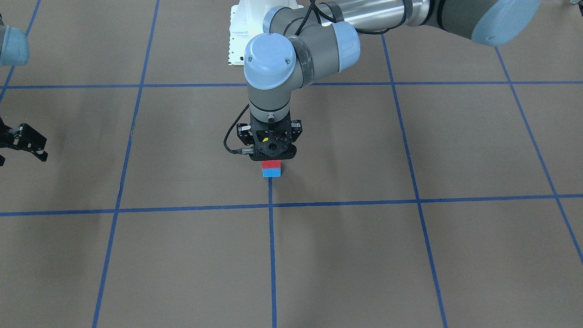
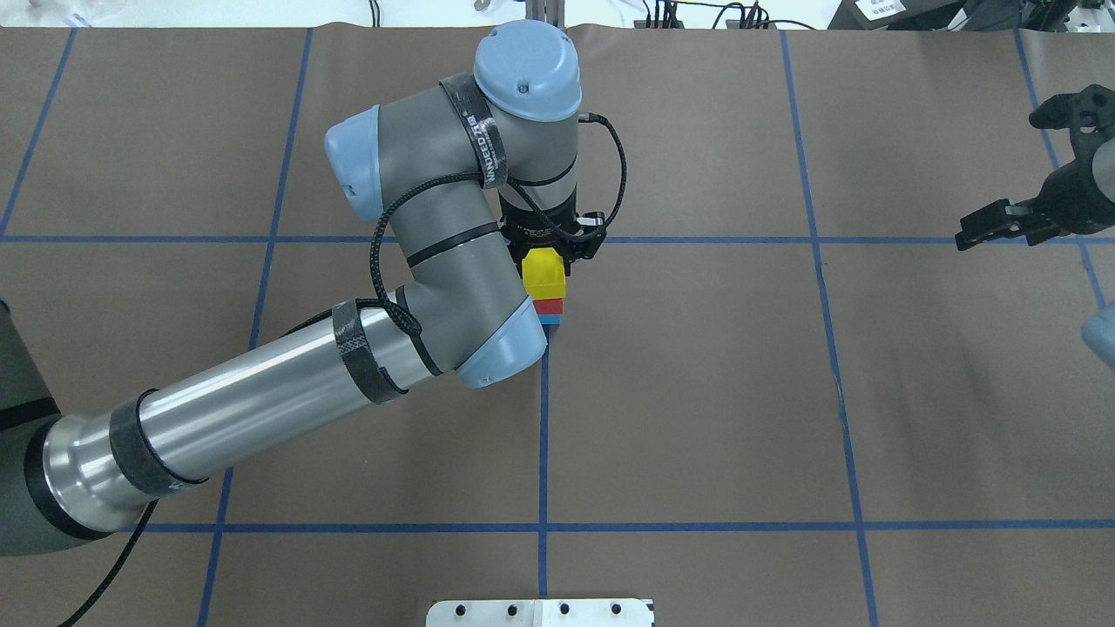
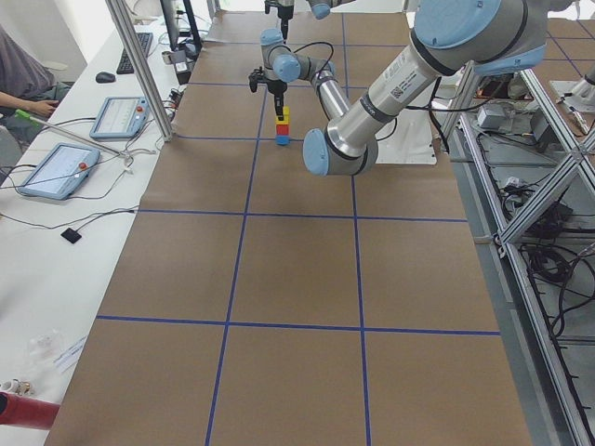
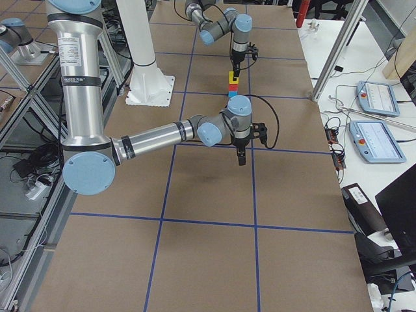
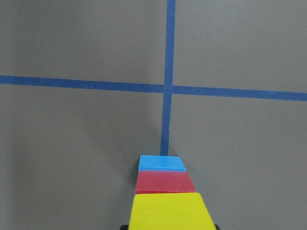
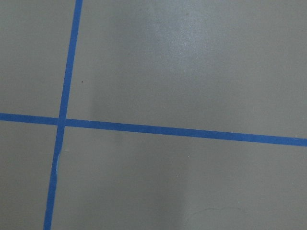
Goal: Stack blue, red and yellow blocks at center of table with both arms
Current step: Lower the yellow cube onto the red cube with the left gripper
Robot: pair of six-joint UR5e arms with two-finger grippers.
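Right now your left fingers (image 2: 550, 251) pinch the yellow block (image 5: 168, 211), which sits on the red block (image 5: 164, 182) over the blue block (image 5: 161, 163) at the center of the tabletop (image 2: 697, 392). Seen from overhead, the stack is just at 6 o'clock of a tape crossing (image 5: 168, 88). Your right fingers (image 2: 1032, 165) hang spread wide, well apart at 3 o'clock.

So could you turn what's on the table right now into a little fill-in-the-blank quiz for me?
The bottom block of the stack is ___.
The yellow block sits directly on the ___ one.
The arm reaching over the stack is the robot's ___ arm.
On the right arm, off to the side, the jaws stand ___.
Missing words: blue, red, left, open.
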